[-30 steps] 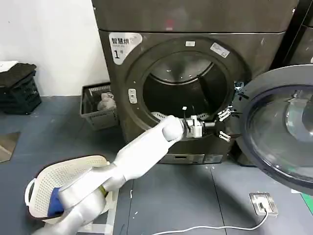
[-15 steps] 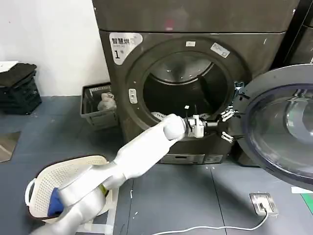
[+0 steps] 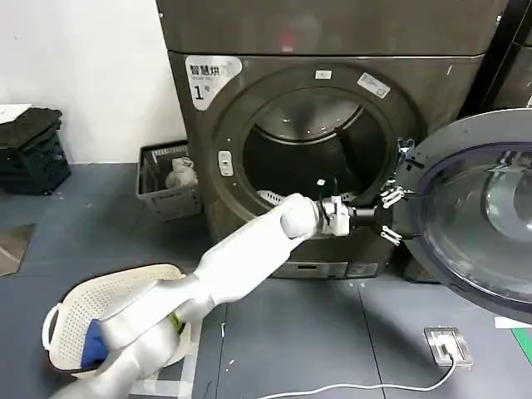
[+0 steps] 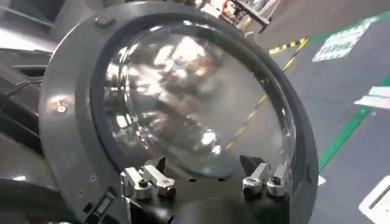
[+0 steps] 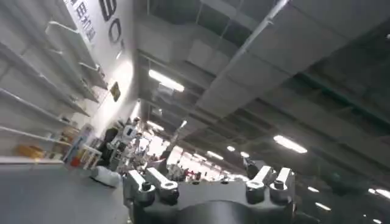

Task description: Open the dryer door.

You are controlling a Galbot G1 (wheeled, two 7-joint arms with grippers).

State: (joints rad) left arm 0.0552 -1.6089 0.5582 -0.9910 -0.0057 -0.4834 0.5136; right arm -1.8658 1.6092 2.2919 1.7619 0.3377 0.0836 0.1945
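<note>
Underfoot, a dark grey floor [image 3: 316, 332] runs to a white wall [image 3: 91, 75] left of the dryer [image 3: 332, 125], whose white label [image 3: 209, 76] carries Chinese characters and "1". Left of the dryer sits a grey basket [image 3: 158, 195] of laundry; nearer lies a white hamper [image 3: 100, 312] holding something blue. The dryer door [image 3: 482, 224] hangs swung open right of the drum. The left gripper [image 3: 391, 218] reaches its inner rim, jaws spread, grasping nothing. The right gripper [image 5: 207, 185] points at a ceiling, jaws apart.
</note>
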